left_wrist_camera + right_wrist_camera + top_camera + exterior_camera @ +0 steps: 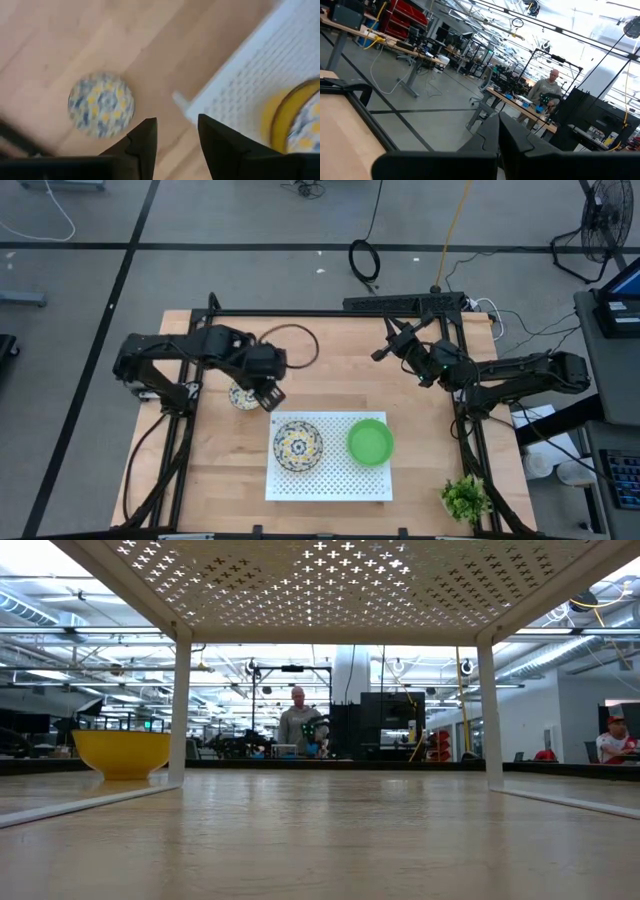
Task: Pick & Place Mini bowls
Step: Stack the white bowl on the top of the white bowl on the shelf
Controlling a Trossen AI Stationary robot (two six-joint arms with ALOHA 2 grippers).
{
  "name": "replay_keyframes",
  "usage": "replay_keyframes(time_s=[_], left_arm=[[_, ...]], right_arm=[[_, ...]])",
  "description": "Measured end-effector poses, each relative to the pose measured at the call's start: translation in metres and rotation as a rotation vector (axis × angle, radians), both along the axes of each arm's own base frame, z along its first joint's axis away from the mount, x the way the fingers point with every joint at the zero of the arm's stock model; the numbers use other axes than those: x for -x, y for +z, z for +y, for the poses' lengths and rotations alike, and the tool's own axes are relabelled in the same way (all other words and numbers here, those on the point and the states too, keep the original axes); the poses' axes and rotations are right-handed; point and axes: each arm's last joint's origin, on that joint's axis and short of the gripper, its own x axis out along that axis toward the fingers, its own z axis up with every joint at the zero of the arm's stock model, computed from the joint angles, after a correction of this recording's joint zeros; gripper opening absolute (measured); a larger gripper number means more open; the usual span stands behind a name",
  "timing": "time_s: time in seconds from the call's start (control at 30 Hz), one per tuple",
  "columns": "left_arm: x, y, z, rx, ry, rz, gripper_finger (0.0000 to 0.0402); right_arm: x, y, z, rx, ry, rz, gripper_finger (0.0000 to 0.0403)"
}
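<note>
Resting on the bare surface off the white perforated tray's (330, 480) left edge, your patterned mini bowl (243, 396) lies just beside the left fingers (145, 142), which stand parted and empty; the right fingers (492, 132) are pressed together, raised near the rear edge.

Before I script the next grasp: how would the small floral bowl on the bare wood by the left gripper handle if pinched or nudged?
The small floral bowl looks glazed, so probably stiff, slick and chippable. It sits flat and low, so a nudge would likely slide it rather than tip it. The left gripper, open above it, would probably need a rim pinch.
</note>
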Motion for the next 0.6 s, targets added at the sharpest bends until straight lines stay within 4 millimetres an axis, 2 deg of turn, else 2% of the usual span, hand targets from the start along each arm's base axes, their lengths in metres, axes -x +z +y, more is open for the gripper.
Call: replay_keyframes(time_s=[0.07, 0.17, 0.3, 0.47, 0.6], left_arm=[[0.006, 0.003, 0.002, -0.025, 0.025, -0.027, 0.0145], [0.014, -0.011, 0.01, -0.045, 0.095, 0.049, 0.0145], [0.02, -0.049, 0.026, -0.058, 0.18, 0.164, 0.0145], [0.034, -0.112, 0.051, -0.055, 0.245, 0.363, 0.0145], [0.05, -0.149, 0.068, -0.05, 0.273, 0.454, 0.0145]], right_arm=[[0.0, 0.0, 0.0, 0.0, 0.002, 0.0, 0.0], [0.0, 0.0, 0.0, 0.001, 0.003, -0.001, 0.0], [0.0, 0.0, 0.0, -0.005, 0.005, -0.008, 0.0], [0.0, 0.0, 0.0, -0.014, 0.008, -0.016, 0.0], [0.0, 0.0, 0.0, -0.014, 0.009, -0.016, 0.0]])
